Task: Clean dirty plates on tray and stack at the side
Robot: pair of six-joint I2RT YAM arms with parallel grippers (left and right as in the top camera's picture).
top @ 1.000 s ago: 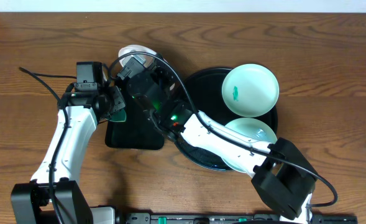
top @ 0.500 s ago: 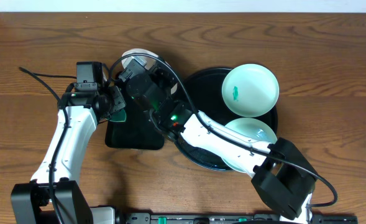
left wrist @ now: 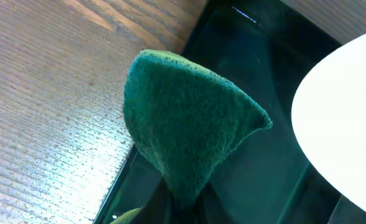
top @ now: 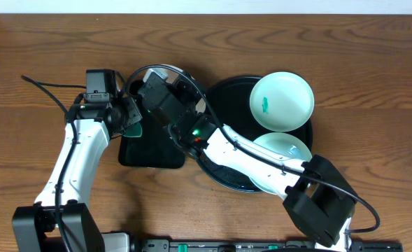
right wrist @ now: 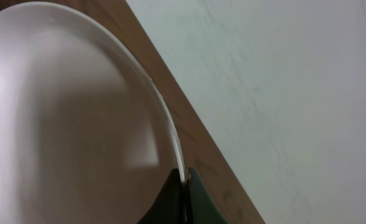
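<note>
Two sets of jaws are both pressed tight at the left of the table [top: 359,56]. The left gripper [top: 131,115] pinches a folded green sponge [left wrist: 189,137]. The right gripper [right wrist: 184,186] nips the thin rim of the white plate [right wrist: 64,124].

In the left wrist view the sponge's free corner points toward the plate's pale face, with a dark gap showing between them. Beneath both lies the small rectangular black tray [top: 153,154], its long edge running beside bare wood.

From overhead the right wrist and its camera cover nearly all of the white plate, leaving only a sliver of rim showing at the far side. The right arm [top: 254,161] reaches in from the near right corner and crosses the left half of the round black tray [top: 232,105]. It also hides part of the nearer mint plate [top: 289,145].

The farther mint plate [top: 289,105] sits uncovered against the tray's far rim, a small teal smear on its left side, and it touches or slightly overlaps the nearer one.

The left arm [top: 76,154] runs up the table's left side, with a black cable [top: 45,85] trailing off toward the left edge. Open wood lies along the far edge and to the right of the round tray.
</note>
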